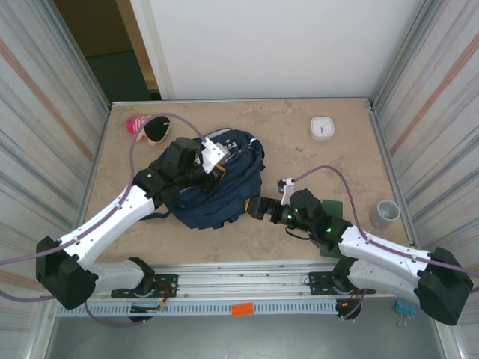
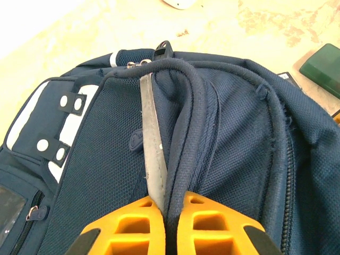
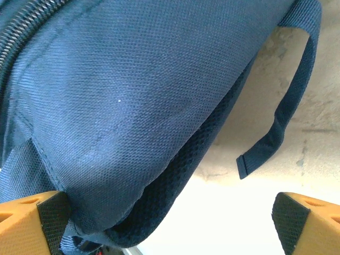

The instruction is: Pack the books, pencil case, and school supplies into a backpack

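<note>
The navy backpack (image 1: 224, 196) lies in the middle of the table. My left gripper (image 1: 212, 163) is over its top and shut on the backpack's navy piped edge (image 2: 183, 133), with a grey-white strip pinched alongside it at the orange fingertips (image 2: 172, 204). At the bag's near right edge my right gripper (image 1: 258, 208) stands open. The backpack's corner (image 3: 133, 106) sits between its jaws, close against the left pad (image 3: 50, 218), and a loose strap (image 3: 287, 106) hangs beyond. A dark green pencil case lies right of the bag, partly under my right arm (image 1: 334, 211). A pink and black doll sits at the far left.
A white square device (image 1: 322, 127) rests at the back right, and a grey cup (image 1: 385, 215) stands by the right wall. Corrugated walls close in both sides. Bare tabletop (image 1: 299, 161) lies between the bag and the white device.
</note>
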You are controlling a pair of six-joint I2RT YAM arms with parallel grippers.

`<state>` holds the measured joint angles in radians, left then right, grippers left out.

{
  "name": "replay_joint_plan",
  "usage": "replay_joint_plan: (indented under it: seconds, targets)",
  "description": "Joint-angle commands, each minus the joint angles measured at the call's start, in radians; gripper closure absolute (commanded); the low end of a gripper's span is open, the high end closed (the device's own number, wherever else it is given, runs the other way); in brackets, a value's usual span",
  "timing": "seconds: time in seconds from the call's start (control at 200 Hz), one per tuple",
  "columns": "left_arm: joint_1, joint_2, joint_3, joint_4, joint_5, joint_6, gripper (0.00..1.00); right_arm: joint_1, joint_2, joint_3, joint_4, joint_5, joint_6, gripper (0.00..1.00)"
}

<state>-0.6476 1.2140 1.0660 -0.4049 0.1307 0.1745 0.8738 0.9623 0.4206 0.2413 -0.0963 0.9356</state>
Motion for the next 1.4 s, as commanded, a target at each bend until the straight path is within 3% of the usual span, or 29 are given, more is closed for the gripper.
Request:
replay_joint_plan:
  seconds: [0.0, 0.155, 0.215, 0.281, 0.336, 0.426, 0.566, 0.842, 0.957, 0.997, 1.153, 1.293, 1.398]
  targets:
    - [0.004, -0.041, 0.101, 0.142, 0.019, -0.030, 1.00, 0.020, 0.056, 0.025, 0.106, -0.057, 0.032, 0.00]
    - [0.005, -0.025, 0.118, 0.128, 0.007, -0.031, 1.00, 0.036, 0.119, 0.065, 0.201, -0.151, 0.013, 0.06]
    - [0.005, -0.020, 0.125, 0.124, 0.018, -0.035, 1.00, 0.036, 0.135, 0.066, 0.223, -0.155, 0.008, 0.19]
    - [0.005, -0.021, 0.131, 0.129, 0.029, -0.042, 1.00, 0.036, 0.150, 0.057, 0.197, -0.099, 0.006, 0.47]
    - [0.005, -0.023, 0.141, 0.129, 0.030, -0.037, 1.00, 0.029, 0.175, 0.049, 0.121, -0.036, 0.009, 0.61]
    - [0.005, -0.024, 0.177, 0.103, 0.025, 0.001, 1.00, 0.007, 0.248, 0.040, 0.032, -0.002, -0.004, 0.73]
    - [0.006, -0.016, 0.244, 0.024, 0.040, 0.088, 1.00, -0.005, 0.367, 0.006, 0.085, 0.013, 0.002, 0.80]
    - [0.018, -0.025, 0.286, -0.088, 0.092, 0.223, 1.00, -0.015, 0.407, 0.033, 0.055, 0.061, -0.080, 0.79]
    - [0.070, -0.044, 0.253, -0.088, 0.186, 0.284, 1.00, -0.016, 0.342, 0.019, 0.067, 0.035, -0.171, 0.64]
    - [0.092, -0.049, 0.237, -0.091, 0.240, 0.330, 1.00, -0.014, 0.295, 0.009, 0.063, 0.024, -0.222, 0.54]
    - [0.121, -0.028, 0.217, -0.157, 0.354, 0.522, 1.00, -0.050, 0.067, 0.014, -0.089, -0.021, -0.351, 0.30]
    - [0.121, 0.001, 0.237, -0.222, 0.449, 0.616, 1.00, -0.128, -0.090, 0.061, -0.253, -0.118, -0.376, 0.24]
    - [0.120, -0.025, 0.200, -0.196, 0.517, 0.681, 1.00, -0.166, -0.191, 0.084, -0.313, -0.101, -0.459, 0.21]
